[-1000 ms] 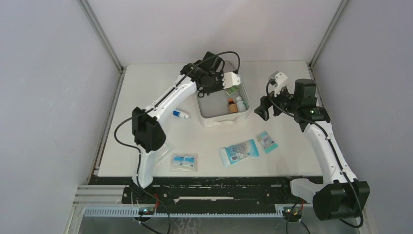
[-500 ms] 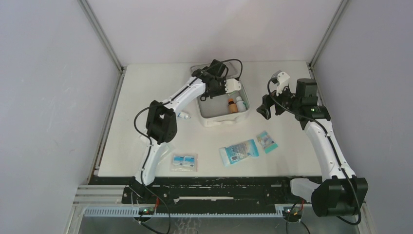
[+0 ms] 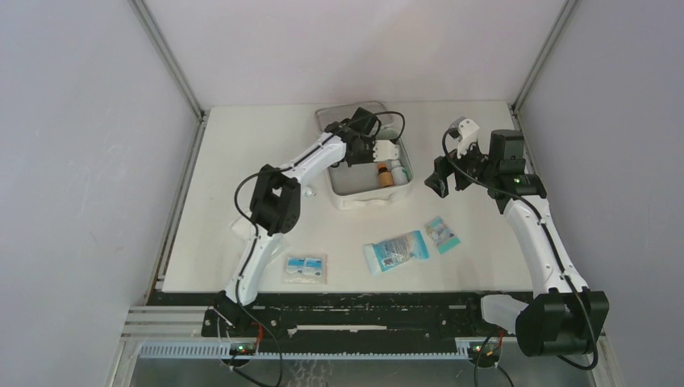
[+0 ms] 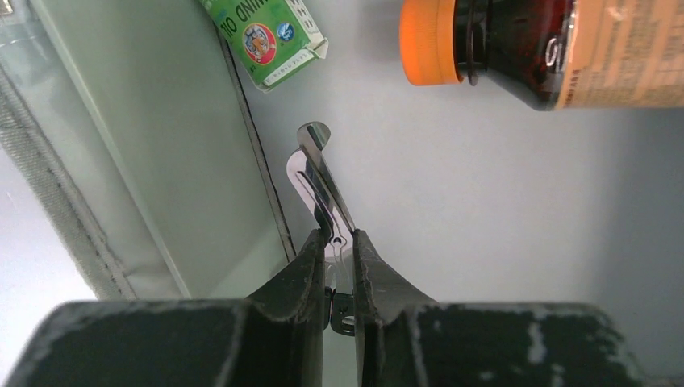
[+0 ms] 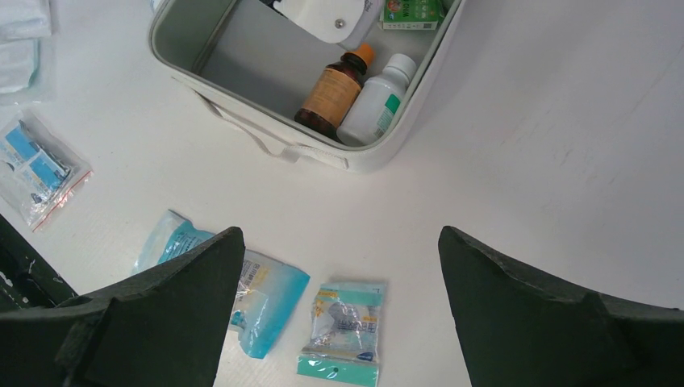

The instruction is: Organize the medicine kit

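Top external view: left end effector (image 3: pixel 381 150) inside the open medicine kit (image 3: pixel 367 199)

The medicine kit sits at the far middle of the counter (image 3: pixel 242 153), its lid (image 3: pixel 331 119) laid back behind it; the left wrist view shows the left end effector's jaws drawn narrow, pinching a thin metal tool (image 4: pixel 317 161) above the kit's grey floor; a green box (image 4: pixel 262 36) lies by the wall beside it, and a brown bottle (image 5: pixel 332 89) with an orange cap lies touching a white bottle (image 5: pixel 375 101) near the front wall. The right end effector (image 5: pixel 339 242) hovers right of the kit, jaws wide and holding nothing; on the counter in front of the kit lie a blue pouch (image 3: pixel 395 251), a small teal packet (image 3: pixel 442 234) just beside it, and a clear bag of blue sachets (image 3: pixel 305 268) further left.
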You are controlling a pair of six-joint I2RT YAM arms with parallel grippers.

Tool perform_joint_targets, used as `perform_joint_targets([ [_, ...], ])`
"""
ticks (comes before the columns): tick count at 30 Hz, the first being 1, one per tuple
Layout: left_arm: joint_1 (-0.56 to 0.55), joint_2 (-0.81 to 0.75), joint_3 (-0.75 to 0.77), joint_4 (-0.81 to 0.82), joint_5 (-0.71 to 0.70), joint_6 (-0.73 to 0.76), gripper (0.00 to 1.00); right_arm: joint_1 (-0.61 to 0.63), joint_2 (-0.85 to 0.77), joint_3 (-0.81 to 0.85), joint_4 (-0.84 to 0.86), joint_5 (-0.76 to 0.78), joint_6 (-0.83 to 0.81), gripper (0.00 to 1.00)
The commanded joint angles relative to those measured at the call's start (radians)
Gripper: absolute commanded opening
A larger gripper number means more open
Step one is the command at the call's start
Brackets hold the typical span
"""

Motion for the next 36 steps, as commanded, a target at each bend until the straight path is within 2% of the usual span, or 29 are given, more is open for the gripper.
perform_joint_targets([
  [1,0.005,0.024,0.082,0.055,-0.043,0.045,0.00,-0.003,0.001,0.038,0.024,0.004,0.001,0.90],
  [6,0.005,0.042,0.084,0.064,-0.067,0.057,0.00,-0.004,0.001,0.038,0.024,0.006,-0.001,0.90],
  [8,0.005,0.051,0.083,0.071,-0.083,0.058,0.03,-0.005,-0.001,0.038,0.024,0.005,-0.001,0.90],
  [18,0.005,-0.011,0.058,0.125,-0.100,-0.017,0.44,-0.005,-0.004,0.041,0.019,0.005,0.001,0.90],
  [22,0.005,-0.078,0.021,0.128,-0.105,-0.046,0.57,-0.005,-0.007,0.043,0.015,-0.001,0.003,0.90],
  [25,0.005,-0.150,-0.032,0.135,-0.103,-0.077,0.63,-0.005,-0.008,0.043,0.015,-0.011,0.004,0.90],
  [27,0.006,-0.218,-0.078,0.147,-0.098,-0.106,0.72,-0.006,-0.012,0.043,0.017,-0.010,0.004,0.89],
  [31,0.006,-0.339,-0.181,0.190,-0.125,-0.153,0.98,-0.005,-0.021,0.046,0.010,-0.014,0.004,0.90],
  [36,0.017,-0.511,-0.355,0.242,-0.148,-0.228,1.00,0.020,-0.042,0.069,-0.062,0.043,-0.034,0.91],
])
